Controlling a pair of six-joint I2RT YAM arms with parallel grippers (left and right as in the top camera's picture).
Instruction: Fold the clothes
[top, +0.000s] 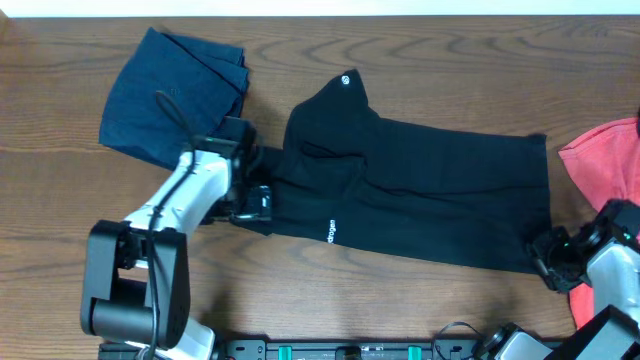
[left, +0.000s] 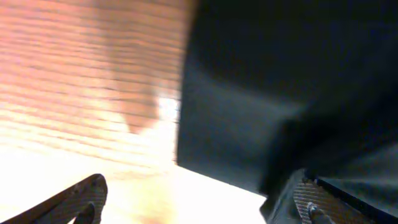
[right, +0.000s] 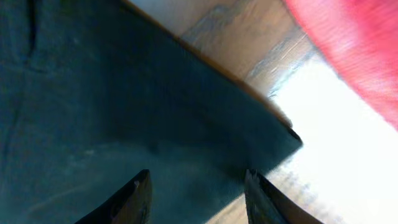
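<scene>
Left gripper stood wide apart at black garment's left edge, clamping nothing. Right gripper likewise parted over its right corner.

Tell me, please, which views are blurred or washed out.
Overhead is sharp and evenly lit; left wrist is blurred, the table glaring white beside the black garment; right wrist is blurred too, with white glare between that garment and the red cloth.

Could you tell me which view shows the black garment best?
Overhead: almost the whole black garment is visible there. The left wrist view shows only a blurred edge; the right wrist view, one corner.
</scene>
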